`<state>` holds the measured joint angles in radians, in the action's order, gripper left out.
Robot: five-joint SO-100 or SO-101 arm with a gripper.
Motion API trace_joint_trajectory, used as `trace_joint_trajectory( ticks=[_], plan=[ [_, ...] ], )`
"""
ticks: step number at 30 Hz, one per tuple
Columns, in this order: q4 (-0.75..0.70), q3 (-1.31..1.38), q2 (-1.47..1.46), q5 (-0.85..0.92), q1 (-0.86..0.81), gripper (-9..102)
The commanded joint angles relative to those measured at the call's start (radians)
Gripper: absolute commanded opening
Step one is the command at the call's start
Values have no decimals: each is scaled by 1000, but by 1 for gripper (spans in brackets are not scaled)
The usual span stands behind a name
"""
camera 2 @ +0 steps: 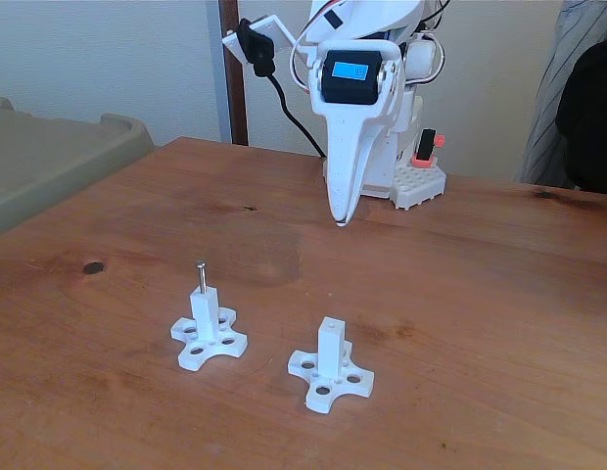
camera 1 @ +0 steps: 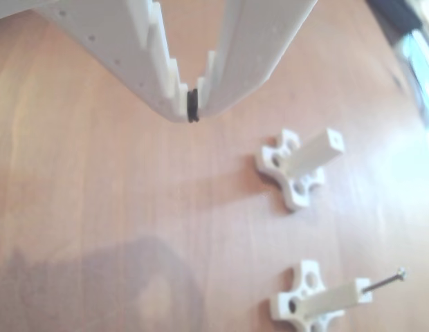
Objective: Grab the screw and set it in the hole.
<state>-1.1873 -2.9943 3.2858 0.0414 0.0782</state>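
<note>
The white gripper [camera 1: 194, 104] hangs at the top centre of the other view with its toothed fingers drawn together at the tips and nothing between them; in the fixed view it points down at upper centre [camera 2: 338, 220], above the wooden table [camera 2: 480, 294] and well apart from the parts. Below it in the fixed view stand two white cross-shaped bases, each with a square post. The screw [camera 2: 200, 276] already stands in the left post [camera 2: 203, 308], its shank sunk in the hole and its head sticking up; in the other view it lies at lower right [camera 1: 387, 280]. The right post [camera 2: 330, 348] has an empty hole [camera 1: 332, 140]. The screw looks light, stiff, thin and slick, likely to roll or slip, so a grip across the shank just under the head seems safest. How deep it sits is hidden. The other view is blurred, and the lower base is cut off by the frame edge.
</note>
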Motion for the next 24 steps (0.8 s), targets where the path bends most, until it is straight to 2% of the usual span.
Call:
trace_joint_trajectory(
  ticks=[1,11,24],
  plan=[
    [29,109,-107,8,-18,-4],
    [-29,288,-216,3,-44,-4],
    [-190,678,-477,-63,-75,-4]
  ],
)
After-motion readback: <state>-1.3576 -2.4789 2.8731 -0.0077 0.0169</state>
